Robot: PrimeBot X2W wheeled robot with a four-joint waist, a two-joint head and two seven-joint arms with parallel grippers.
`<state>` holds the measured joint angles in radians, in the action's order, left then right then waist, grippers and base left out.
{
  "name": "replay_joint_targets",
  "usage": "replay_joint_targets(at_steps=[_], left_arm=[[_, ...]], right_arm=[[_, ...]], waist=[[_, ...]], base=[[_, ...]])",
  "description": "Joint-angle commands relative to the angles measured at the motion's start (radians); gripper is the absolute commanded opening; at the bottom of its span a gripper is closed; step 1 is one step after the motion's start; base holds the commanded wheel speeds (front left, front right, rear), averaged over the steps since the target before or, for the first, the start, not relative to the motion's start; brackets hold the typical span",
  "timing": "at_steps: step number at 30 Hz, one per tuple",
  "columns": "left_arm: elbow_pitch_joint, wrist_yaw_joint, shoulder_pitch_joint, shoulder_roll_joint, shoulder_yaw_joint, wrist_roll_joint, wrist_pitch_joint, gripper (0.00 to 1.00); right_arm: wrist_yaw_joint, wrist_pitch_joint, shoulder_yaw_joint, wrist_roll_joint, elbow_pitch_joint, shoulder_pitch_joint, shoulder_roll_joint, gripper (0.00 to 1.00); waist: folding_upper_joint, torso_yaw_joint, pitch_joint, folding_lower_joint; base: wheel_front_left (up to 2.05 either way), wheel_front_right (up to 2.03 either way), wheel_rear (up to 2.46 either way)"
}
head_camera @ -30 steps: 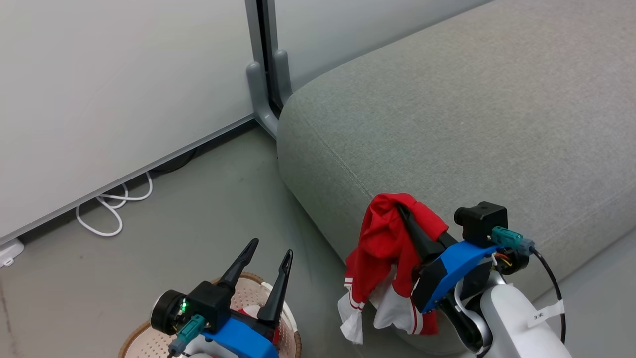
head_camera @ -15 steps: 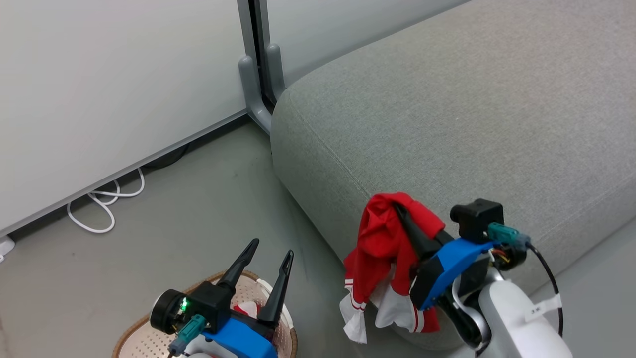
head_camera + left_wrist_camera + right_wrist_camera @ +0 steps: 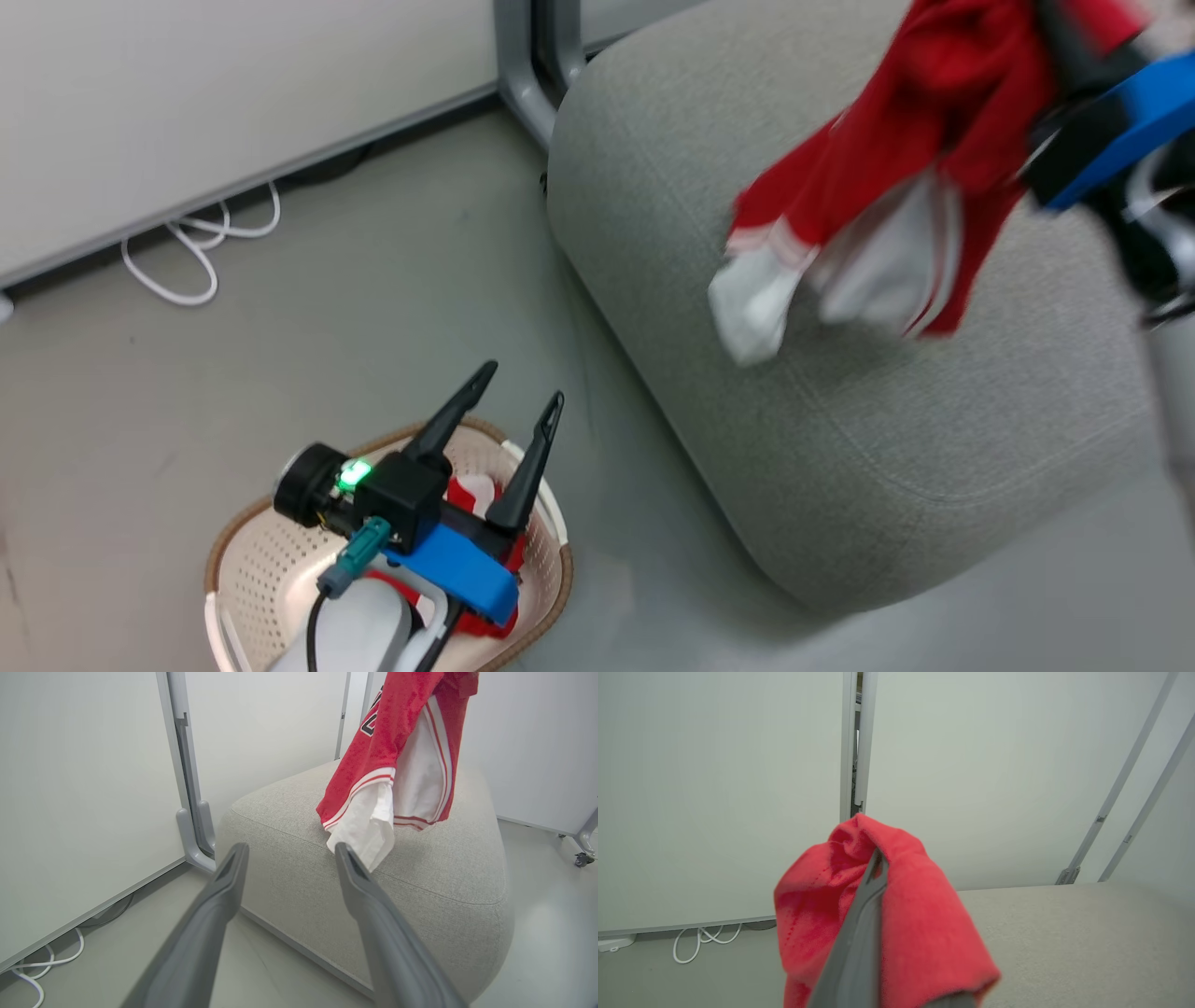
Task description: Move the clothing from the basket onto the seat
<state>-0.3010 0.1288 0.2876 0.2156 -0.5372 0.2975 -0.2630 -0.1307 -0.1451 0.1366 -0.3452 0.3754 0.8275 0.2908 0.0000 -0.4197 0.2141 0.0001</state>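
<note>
right gripper [image 3: 876,858]: fingers closed together on a bunched fold of the red garment [image 3: 397,765], with cloth draped over both sides of them. held above the seat [image 3: 840,448], near its rounded end. hem hangs close over the cushion top; touching or not, cannot tell.

left gripper [image 3: 524,383]: fingers spread wide, nothing between them. off the seat's end, over the basket [image 3: 233,569].

basket: on the floor near the seat's end, apart from it. second red garment [image 3: 459,495] lies inside, mostly hidden under the left wrist.

handling, judged: light, limp knit. no stiffness, so it will fold and swing on any move. not fragile, and unlikely to slip on the textured upholstery. a pinch on a gathered ridge of cloth looks best, since a single edge could slide out. for the piece in the basket, take the highest fold, clear of the perforated wall.

progress, judged: one piece ready to set down on the seat, one yet to fetch.

writing: part of a black, white-edged character on the held piece, near the top in the left wrist view; too cut off to read. no brand or label legible anywhere.
</note>
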Motion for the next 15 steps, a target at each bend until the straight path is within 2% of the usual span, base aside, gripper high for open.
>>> replay_joint_targets(at_steps=[1, 8, 15], left_arm=[[0.009, 0.002, 0.037, 0.016, -0.007, -0.005, -0.003, 1.00], [0.047, 0.002, 0.132, 0.073, -0.033, -0.016, -0.003, 1.00], [0.091, 0.002, 0.220, 0.126, -0.055, -0.029, 0.002, 1.00]], right_arm=[[0.000, -0.007, -0.038, 0.002, 0.003, 0.057, 0.027, 0.00], [0.000, -0.041, -0.264, 0.013, 0.032, 0.247, 0.139, 0.00], [0.000, 0.018, -0.449, 0.018, 0.129, 0.268, 0.143, 0.00]], waist=[[0.0000, 0.048, 0.076, -0.0001], [0.0000, 0.111, 0.241, -0.0001], [0.0000, 0.143, 0.391, -0.0001]], base=[[0.00, 0.00, 0.00], [0.00, 0.00, 0.00], [0.00, 0.00, 0.00]])
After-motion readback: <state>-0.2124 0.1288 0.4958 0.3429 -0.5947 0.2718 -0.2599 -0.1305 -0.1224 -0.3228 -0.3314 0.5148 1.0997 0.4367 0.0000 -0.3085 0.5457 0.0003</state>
